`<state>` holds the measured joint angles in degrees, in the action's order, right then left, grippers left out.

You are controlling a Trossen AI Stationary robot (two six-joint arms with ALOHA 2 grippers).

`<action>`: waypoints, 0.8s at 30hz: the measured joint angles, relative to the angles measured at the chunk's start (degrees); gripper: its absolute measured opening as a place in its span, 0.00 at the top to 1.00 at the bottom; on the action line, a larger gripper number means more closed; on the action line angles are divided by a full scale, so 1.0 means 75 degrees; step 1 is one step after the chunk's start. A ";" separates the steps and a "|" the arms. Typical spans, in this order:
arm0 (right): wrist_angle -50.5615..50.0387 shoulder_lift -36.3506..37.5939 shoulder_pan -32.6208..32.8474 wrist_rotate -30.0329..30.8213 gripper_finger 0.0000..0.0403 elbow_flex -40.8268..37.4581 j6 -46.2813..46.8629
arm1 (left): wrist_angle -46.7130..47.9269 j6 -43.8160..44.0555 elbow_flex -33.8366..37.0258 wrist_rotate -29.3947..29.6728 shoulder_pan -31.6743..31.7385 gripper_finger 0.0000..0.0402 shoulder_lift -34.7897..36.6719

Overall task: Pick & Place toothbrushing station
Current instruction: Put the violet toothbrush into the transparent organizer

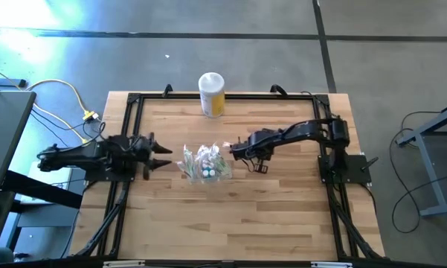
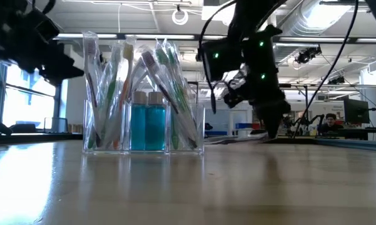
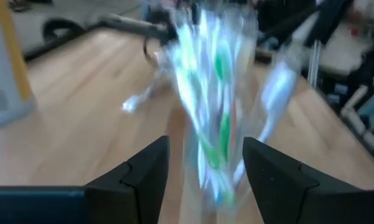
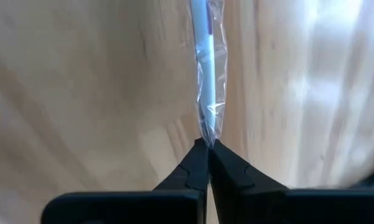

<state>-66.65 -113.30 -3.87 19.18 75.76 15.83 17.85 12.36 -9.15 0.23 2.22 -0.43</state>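
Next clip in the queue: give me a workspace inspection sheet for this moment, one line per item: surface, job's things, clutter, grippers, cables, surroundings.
Surface: wooden table top inside a black frame, bare around the items.
Job's things: clear toothbrushing station standing upright mid-table, holding wrapped toothbrushes and two blue bottles.
Clutter: white-lidded yellow jar at the far edge, apart from the station.
Grippers: right gripper shut on a wrapped toothbrush; left gripper open, facing the station from its own side, nothing held.
Cables: yellow cable on the floor off the table's left side; dark cables on the floor at right.
Surroundings: grey floor, open workshop behind; a person seated at screens far back.
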 joint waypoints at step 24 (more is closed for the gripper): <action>0.0617 0.3547 0.2229 0.1812 0.99 -0.2173 0.3003 | -0.1132 -0.0613 0.0640 -0.0100 0.0003 0.50 -0.0128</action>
<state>-62.02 -86.70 12.85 32.77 59.46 38.35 9.36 7.76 -4.35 -0.51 2.24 -1.39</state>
